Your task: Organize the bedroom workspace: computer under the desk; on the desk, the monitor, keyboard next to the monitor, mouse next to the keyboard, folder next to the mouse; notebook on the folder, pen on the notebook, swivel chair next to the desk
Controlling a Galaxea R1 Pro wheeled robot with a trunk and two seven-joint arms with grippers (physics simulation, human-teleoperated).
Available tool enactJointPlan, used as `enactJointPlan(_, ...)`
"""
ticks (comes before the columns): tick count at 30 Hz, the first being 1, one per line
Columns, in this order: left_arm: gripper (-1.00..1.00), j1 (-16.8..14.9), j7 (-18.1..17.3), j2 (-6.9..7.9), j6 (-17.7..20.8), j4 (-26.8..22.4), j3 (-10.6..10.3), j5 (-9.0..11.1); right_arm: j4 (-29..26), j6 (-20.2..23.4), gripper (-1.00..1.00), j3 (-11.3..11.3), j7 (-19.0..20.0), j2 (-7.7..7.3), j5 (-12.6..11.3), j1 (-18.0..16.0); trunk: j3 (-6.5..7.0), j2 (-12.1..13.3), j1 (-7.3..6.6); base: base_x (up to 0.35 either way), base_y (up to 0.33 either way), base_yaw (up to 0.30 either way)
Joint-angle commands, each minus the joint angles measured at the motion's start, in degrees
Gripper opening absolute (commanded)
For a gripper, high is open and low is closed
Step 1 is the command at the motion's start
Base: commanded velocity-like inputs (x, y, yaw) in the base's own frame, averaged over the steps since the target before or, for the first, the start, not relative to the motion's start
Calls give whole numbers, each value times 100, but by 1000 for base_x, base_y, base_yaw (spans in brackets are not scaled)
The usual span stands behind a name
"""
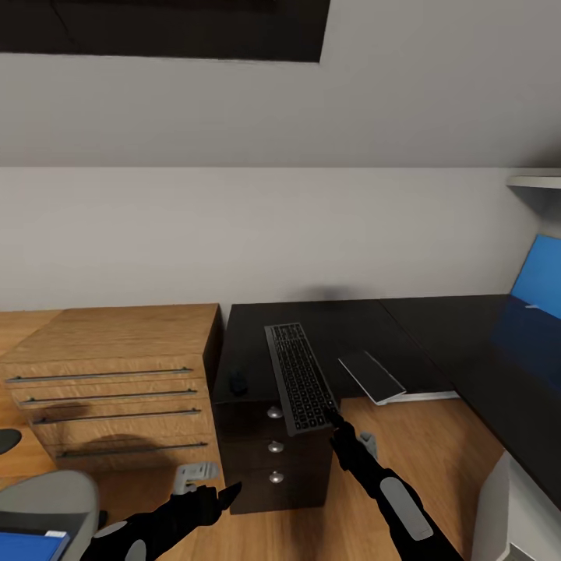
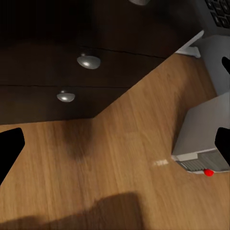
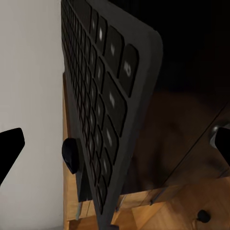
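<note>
My right hand, open and holding nothing, sits at the keyboard overhanging the table's front edge; judged light, stiff, slim, best gripped across its near short end.

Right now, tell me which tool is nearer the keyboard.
Right. The right tool is at the near end of the keyboard, which overhangs the desk. The left tool hangs lower, by the drawer unit, well apart.
</note>
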Motion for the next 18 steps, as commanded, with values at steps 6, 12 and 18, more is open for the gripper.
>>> enactJointPlan(6, 100, 0, -10, -3, 24, -6, 27, 14, 1, 20, 100, 0, 0, 1, -43, -3, -4, -3, 0, 101, 21, 0)
enactJointPlan(12, 100, 0, -10, -3, 31, -6, 127, 15, 1, 20, 100, 0, -6, 0, -35, -3, -4, -3, 0, 86, 21, 0)
enactJointPlan(18, 100, 0, -10, -3, 36, -6, 138, 15, 1, 20, -100, 0, -17, 0, -24, -3, -4, -3, 0, 8, 2, 0)
